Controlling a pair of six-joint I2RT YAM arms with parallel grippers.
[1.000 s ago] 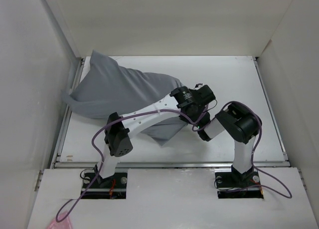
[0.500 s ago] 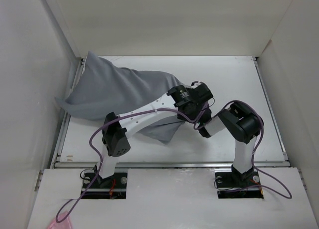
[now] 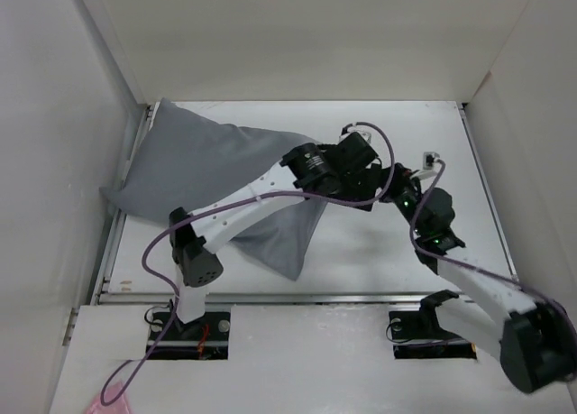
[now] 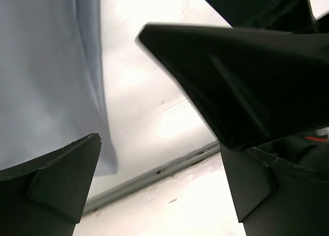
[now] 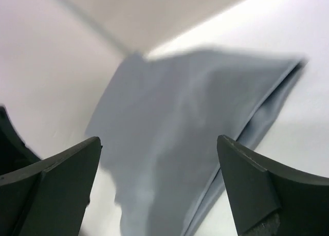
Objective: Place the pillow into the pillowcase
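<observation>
Left arm (image 3: 243, 207) reaches from its base diagonally over the near part of the pillowcase (image 3: 207, 161); right arm (image 3: 478, 292) comes in from the right over bare worktop (image 3: 406, 243). The two wrists meet just off the case's right-hand edge. Left jaws are spread wide with nothing between them, showing only worktop and grey cloth off to one side. Right jaws are likewise spread and empty, facing straight at the case, which fills the view beyond them. The case therefore lies to the left of both pairs of jaws. Its long axis runs from a flat, limp near corner at mid-worktop up to a fuller end against the far-left wall. The left jaws appear slightly nearer the cloth, the left wrist overhanging it. No cream or yellow of the pillow shows in any view. Judged from the fullness at the far end, it sits inside the case, though this cannot be confirmed.
</observation>
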